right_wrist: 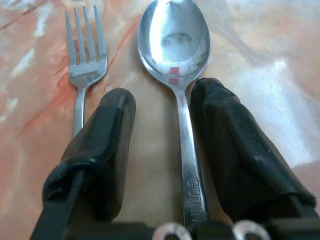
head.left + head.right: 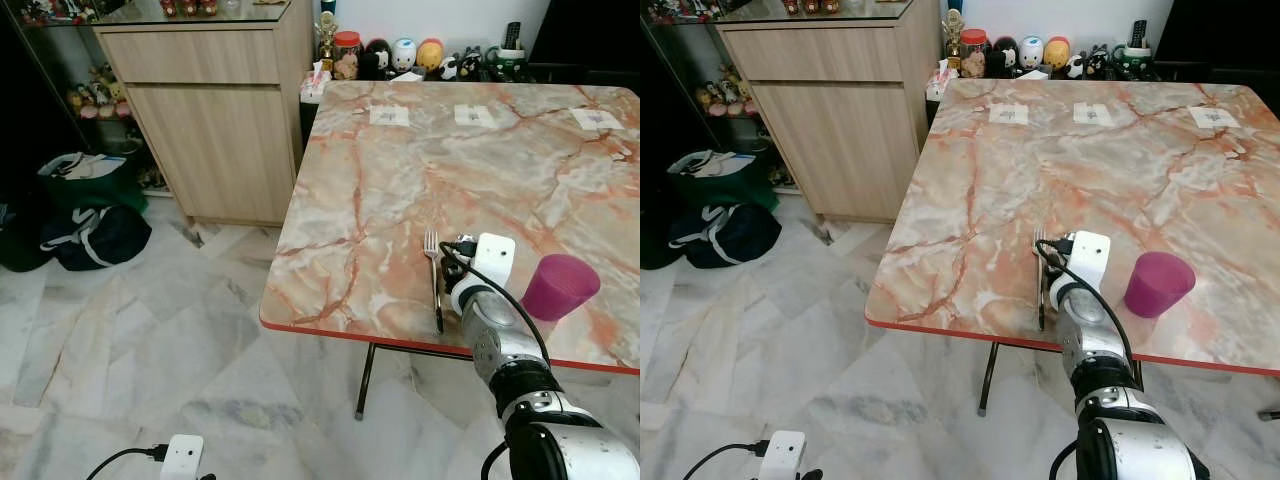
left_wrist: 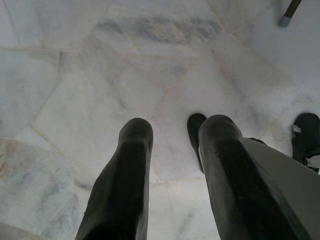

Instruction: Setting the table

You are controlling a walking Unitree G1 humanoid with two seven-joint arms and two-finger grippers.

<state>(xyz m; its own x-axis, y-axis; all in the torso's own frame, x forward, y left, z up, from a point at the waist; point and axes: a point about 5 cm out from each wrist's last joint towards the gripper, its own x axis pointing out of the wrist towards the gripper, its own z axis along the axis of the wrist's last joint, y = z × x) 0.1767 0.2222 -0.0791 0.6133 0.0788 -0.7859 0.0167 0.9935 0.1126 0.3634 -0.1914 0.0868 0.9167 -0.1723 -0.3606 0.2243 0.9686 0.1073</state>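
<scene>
Your right tool [image 1: 162, 150] sits low on the worktop [image 2: 400, 180], fingers parted around the spoon [image 1: 176, 50], not gripping it; the handle reads "GUNN", partly hidden. The fork [image 1: 84, 55] lies beside it, cup [image 2: 560, 286] near. Your left tool [image 3: 175, 165] hangs open over the floor.

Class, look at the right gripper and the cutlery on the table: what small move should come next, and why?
Probably lift the right gripper straight up and back: the spoon lies flat beside the fork with the jaws open around its handle, so it seems placed.
</scene>
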